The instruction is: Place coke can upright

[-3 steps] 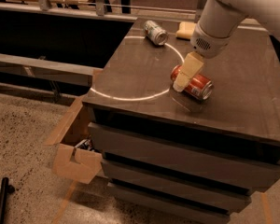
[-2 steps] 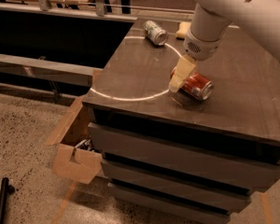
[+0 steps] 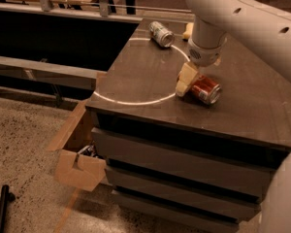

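A dark drawer cabinet (image 3: 150, 76) fills the middle of the camera view, with a white ring marked on its top. The white arm (image 3: 233, 13) reaches down from the upper right. Its gripper (image 3: 185, 81) sits over the coke can (image 3: 203, 88), touching it; whether it grasps the can I cannot tell. The can lies on its side near the front right, its long axis running back-left to front-right and a silver end facing front-right. A silver can (image 3: 161, 34) lies farther back.
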Tool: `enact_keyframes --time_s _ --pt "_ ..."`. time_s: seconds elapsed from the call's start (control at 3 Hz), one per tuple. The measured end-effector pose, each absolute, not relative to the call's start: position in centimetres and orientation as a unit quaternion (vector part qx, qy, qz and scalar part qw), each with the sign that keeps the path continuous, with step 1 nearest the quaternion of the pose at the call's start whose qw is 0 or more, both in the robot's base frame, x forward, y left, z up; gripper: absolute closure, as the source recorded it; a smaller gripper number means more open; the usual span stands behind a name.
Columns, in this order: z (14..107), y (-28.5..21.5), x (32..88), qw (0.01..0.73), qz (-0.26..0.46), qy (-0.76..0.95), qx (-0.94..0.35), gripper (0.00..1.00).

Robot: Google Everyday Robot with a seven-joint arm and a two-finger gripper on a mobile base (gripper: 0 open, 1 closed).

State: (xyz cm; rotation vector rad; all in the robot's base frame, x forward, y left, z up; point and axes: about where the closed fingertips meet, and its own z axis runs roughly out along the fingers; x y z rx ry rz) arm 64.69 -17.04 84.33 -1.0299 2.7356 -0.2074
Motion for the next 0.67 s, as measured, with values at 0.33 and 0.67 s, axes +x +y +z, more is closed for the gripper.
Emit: enact_keyframes --time_s 0.33,0.67 --pt "83.73 -17.09 64.91 0.097 -0.068 0.932 -0.343 0.38" --pt "83.8 -16.89 64.79 0.098 -0.064 0.932 -0.344 0.61"
